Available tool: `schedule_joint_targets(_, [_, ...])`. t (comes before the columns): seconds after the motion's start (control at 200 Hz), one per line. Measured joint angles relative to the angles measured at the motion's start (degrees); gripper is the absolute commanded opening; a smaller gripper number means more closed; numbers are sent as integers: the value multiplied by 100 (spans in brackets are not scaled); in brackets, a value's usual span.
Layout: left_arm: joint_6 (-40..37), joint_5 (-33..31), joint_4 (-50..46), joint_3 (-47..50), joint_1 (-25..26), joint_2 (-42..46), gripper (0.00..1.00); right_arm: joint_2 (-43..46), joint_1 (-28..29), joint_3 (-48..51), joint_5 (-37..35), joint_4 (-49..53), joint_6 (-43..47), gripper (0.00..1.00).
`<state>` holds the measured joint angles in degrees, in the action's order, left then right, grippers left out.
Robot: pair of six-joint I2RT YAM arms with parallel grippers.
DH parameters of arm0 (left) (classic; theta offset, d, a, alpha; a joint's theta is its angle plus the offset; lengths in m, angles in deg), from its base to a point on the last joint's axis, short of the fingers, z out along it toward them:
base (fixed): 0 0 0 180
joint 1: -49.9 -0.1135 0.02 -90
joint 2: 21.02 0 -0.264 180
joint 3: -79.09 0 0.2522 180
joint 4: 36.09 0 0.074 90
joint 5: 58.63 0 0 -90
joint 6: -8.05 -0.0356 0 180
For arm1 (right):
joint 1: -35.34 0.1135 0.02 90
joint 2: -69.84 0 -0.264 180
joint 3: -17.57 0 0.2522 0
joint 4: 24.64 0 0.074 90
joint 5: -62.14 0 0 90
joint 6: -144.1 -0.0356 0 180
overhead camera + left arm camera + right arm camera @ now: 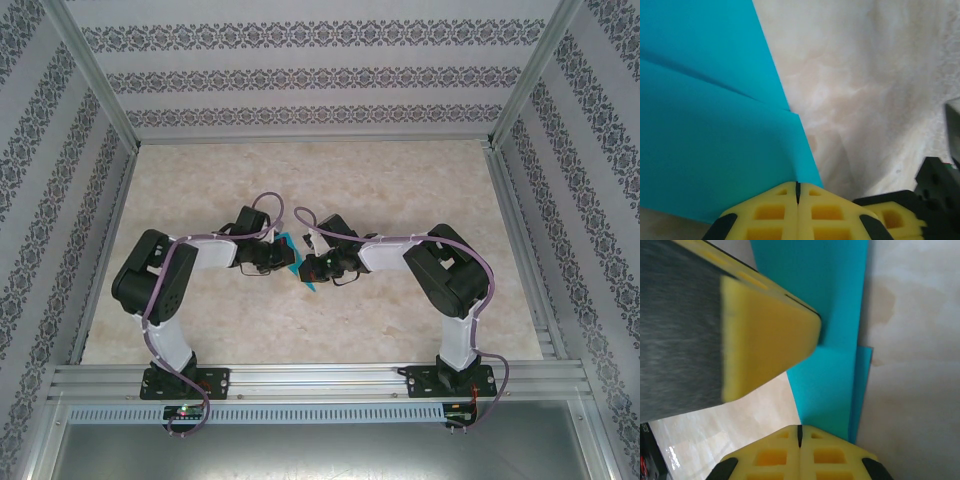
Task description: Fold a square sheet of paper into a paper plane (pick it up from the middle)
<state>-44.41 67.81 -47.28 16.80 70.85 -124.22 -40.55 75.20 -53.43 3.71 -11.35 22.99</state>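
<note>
- Paper [286, 241], teal and folded into layers, lies near the middle of the table [350, 180], between the two grippers.
- From above, the left arm reaches in from 7 o'clock and the right arm from 5 o'clock. Their tips meet over the paper, and small teal patches show at 12 and 6 o'clock of them.
- Left gripper [797, 187]: its yellow fingers are pressed together with just a thin seam between them. The tips sit on the paper's near corner.
- In the left wrist view the paper [710, 125] spreads from the fingers toward 10 o'clock. A straight fold edge crosses it, and bare table shows at 1 to 3 o'clock.
- Right gripper [800, 431]: its fingers are together too, and the tips meet the paper's near edge.
- In the right wrist view the paper [830, 380] runs up toward 12 o'clock as a narrow strip with a second layer along its right side. A finger of the left gripper [770, 340] lies across it at 10 o'clock.
- I cannot tell whether either pair of fingers pinches the paper or only presses on it.
</note>
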Motion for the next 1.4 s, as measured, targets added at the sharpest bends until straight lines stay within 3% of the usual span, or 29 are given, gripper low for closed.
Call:
schedule_joint_targets(0.31, [-232, -92, -61, -50, -48, -33, 1, 15, 0, 74, -4, -79, 0, 0])
schedule_joint_targets(0.639, [-210, 446, 205, -192, -1211, -352, 0, 63, -2, 264, -9, -350, 0, 0])
schedule_joint_targets(0.784, [-146, 619, 173, -404, -1436, -544, 0, 81, -2, 293, -13, -393, -2, 0])
schedule_joint_targets(1.044, [-328, -232, 0, -586, -1773, -249, 0, 179, -26, 313, 9, -186, -22, 0])
schedule_joint_targets(1.209, [-321, -289, 2, -496, -1679, 555, 0, 184, -37, 282, 79, -63, -48, 0])
schedule_joint_targets(1.404, [-284, -208, 120, -129, -1060, 1123, 0, 184, -37, 247, 85, 33, -63, 0])
